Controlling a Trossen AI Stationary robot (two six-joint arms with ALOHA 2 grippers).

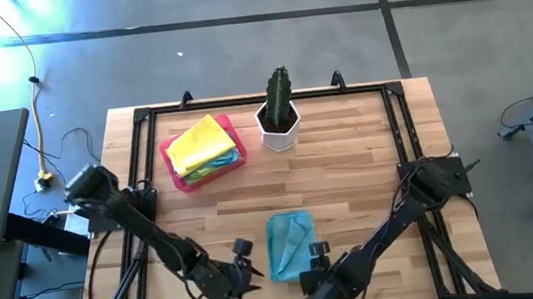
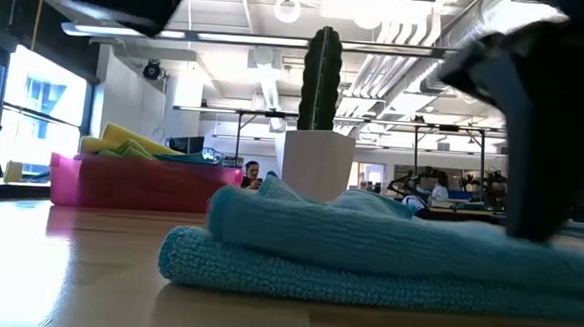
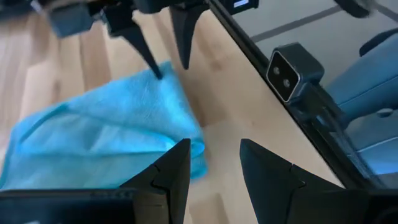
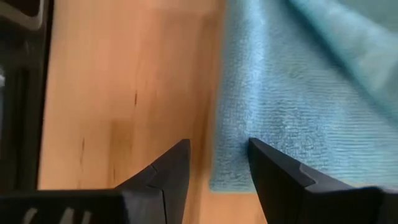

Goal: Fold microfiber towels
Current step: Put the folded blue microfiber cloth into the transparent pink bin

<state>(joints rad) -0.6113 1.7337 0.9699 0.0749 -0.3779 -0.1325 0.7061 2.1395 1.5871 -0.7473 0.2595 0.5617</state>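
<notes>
Right claw is seen parted and empty, poised at the corner of the light blue towel; left claw likewise parted, just beside its folded edge. Towel lies on the worktop. Risk judged: loose upper layer may be dragged, undoing the fold.

both arms reach low at the near edge, left gripper and right gripper jaws parted.
</notes>
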